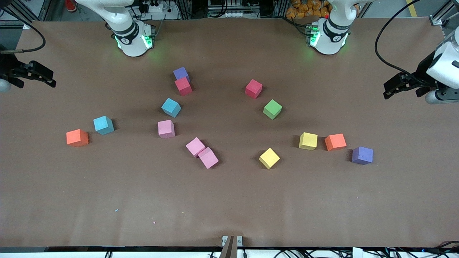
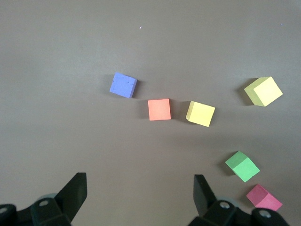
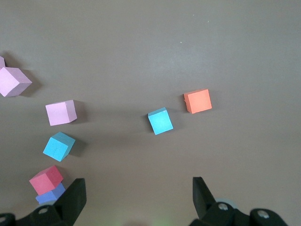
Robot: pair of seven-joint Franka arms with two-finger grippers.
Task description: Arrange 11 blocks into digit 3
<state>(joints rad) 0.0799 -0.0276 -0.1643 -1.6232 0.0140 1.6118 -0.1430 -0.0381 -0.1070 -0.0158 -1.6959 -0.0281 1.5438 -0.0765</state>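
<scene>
Blocks lie scattered on the table [image 1: 229,200], no digit shape started, so this reads as the starting layout with everything left to do. Sweeping from the right arm's end: orange block [image 1: 77,138] and light blue block [image 1: 103,125] sit near each other, apart; then a second light blue block [image 1: 171,107] with a pink block [image 1: 166,128] nearer the camera; purple block [image 1: 181,74] touching a red block [image 1: 183,86]; two pink blocks [image 1: 195,147] [image 1: 208,157] touching, tilted. Mid-table: second red block [image 1: 254,88], green block [image 1: 272,109], yellow block [image 1: 269,158]. Toward the left arm's end: yellow [image 1: 308,141], orange [image 1: 335,142], purple [image 1: 362,155] in a loose row, not touching. That's fourteen visible, more than the eleven needed. Right gripper [image 1: 30,75] hangs over the table edge at its own end, jaws spread wide, empty. Left gripper [image 1: 403,86] likewise over its end, jaws wide apart, holding nothing. Both parked clear of the blocks, likely waiting for the first pick.
</scene>
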